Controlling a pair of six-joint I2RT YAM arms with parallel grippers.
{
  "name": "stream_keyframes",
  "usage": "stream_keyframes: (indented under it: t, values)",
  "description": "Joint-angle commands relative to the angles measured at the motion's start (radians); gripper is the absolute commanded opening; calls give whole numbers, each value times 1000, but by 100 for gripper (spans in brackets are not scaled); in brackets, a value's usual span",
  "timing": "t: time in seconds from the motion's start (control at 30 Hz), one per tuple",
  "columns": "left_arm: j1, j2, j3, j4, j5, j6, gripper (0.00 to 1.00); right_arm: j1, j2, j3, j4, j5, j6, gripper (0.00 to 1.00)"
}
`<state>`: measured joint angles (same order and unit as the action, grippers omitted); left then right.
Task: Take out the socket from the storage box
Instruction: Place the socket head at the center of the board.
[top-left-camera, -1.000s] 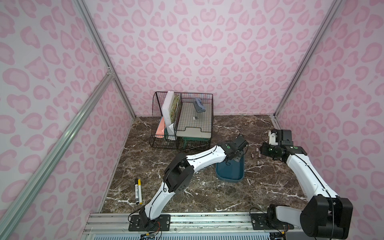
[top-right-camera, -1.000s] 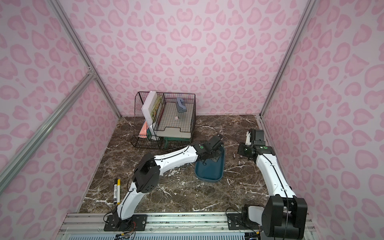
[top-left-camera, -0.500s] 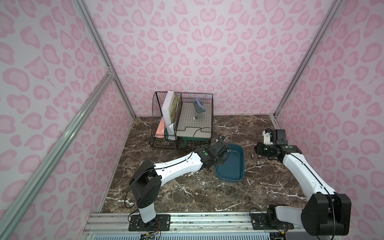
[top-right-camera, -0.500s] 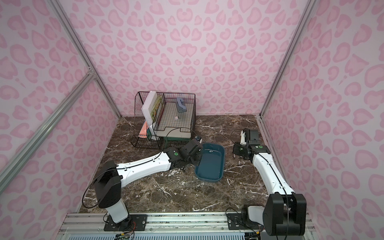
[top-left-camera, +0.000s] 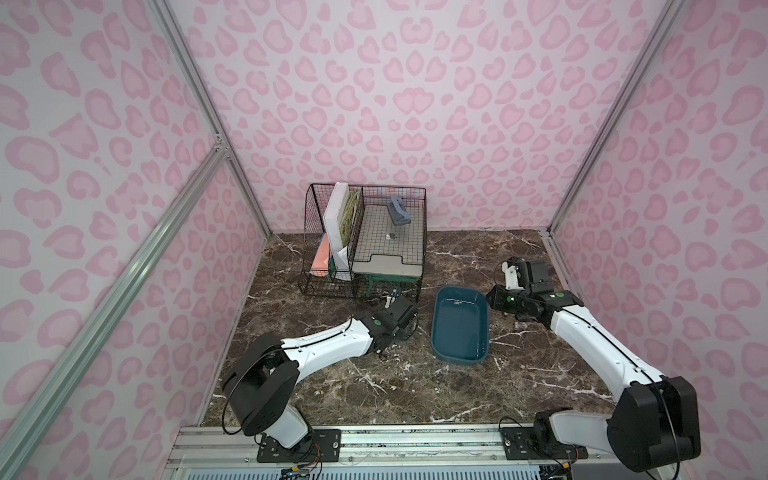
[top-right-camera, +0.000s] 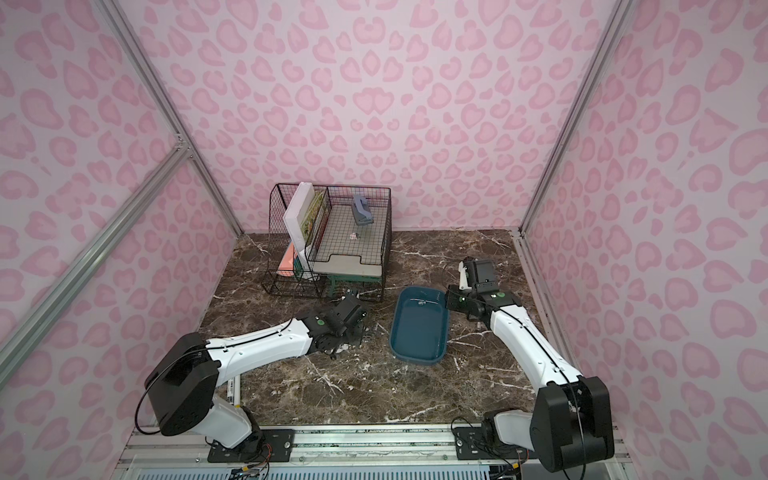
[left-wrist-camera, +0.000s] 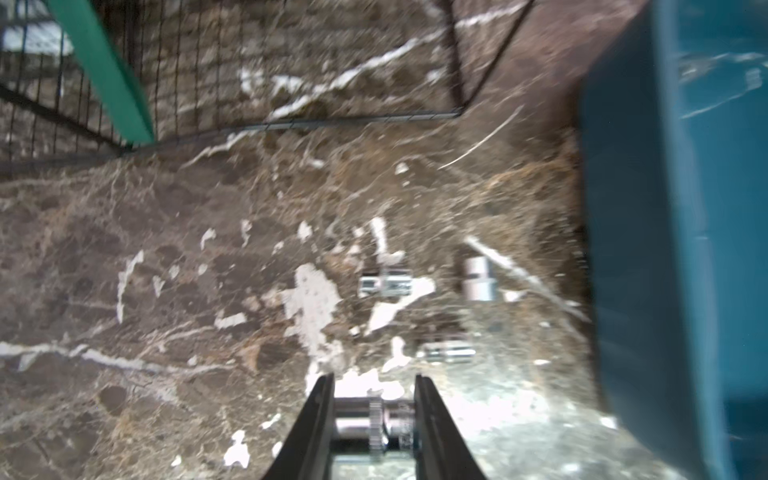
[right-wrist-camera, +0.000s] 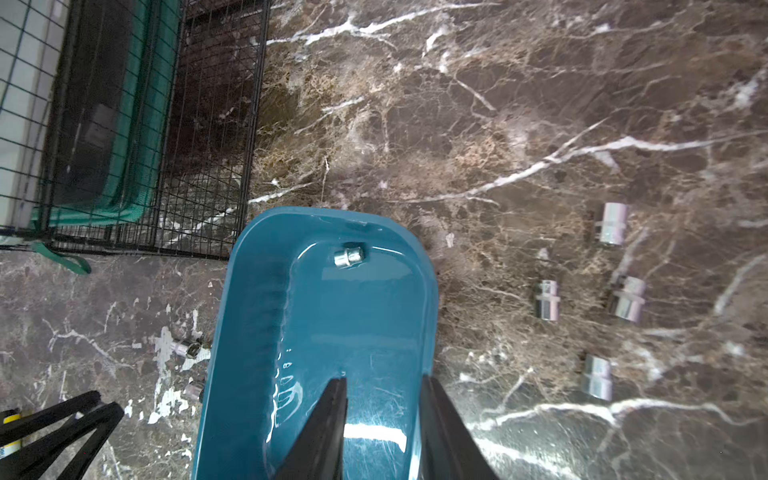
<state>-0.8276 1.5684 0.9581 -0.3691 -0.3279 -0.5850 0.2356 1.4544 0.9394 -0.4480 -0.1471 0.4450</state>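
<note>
The teal storage box lies at mid-table in both top views. One small silver socket rests inside it at the far end. My left gripper hangs low over the table just left of the box, shut on another silver socket that spans its jaws. Three loose sockets lie on the marble ahead of it. My right gripper is open and empty over the box's right side.
A black wire-mesh organiser with books and a tray stands behind the box, close to my left wrist. Several more sockets lie on the marble right of the box. Pink patterned walls close in three sides.
My left arm has swung from above the box to the table on its left, carrying the socket down low. My right gripper has shifted slightly towards the box.
</note>
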Motion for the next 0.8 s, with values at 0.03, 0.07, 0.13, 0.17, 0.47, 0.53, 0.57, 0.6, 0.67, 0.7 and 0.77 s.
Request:
stream_keyframes:
  t: [0.03,0.07,0.13,0.17,0.47,0.53,0.57,0.6,0.67,0.7,0.77]
  values:
    - [26,14,-42,76,27,-46,25,35,21,7,51,29,39,35]
    - [28,24,-45,79,25,-47,26,45,29,10,53,30,41,35]
    - [34,38,-53,94,30,-47,25,57,44,16,54,34,43,35]
    - [36,47,-56,102,35,-47,25,62,51,20,54,36,44,35]
    - [41,92,-73,143,56,-66,27,84,90,25,60,45,49,34]
    - [41,100,-78,153,61,-67,27,86,96,28,60,40,49,34]
    - [41,106,-78,154,62,-68,28,87,99,29,61,40,49,34]
    - [43,111,-79,157,62,-70,28,90,100,29,61,43,49,34]
    - [42,116,-82,162,64,-73,29,91,102,30,61,45,49,34]
    - [42,118,-82,162,63,-74,29,91,105,29,64,45,49,34]
    - [44,120,-85,162,61,-74,32,92,108,27,66,46,49,34]
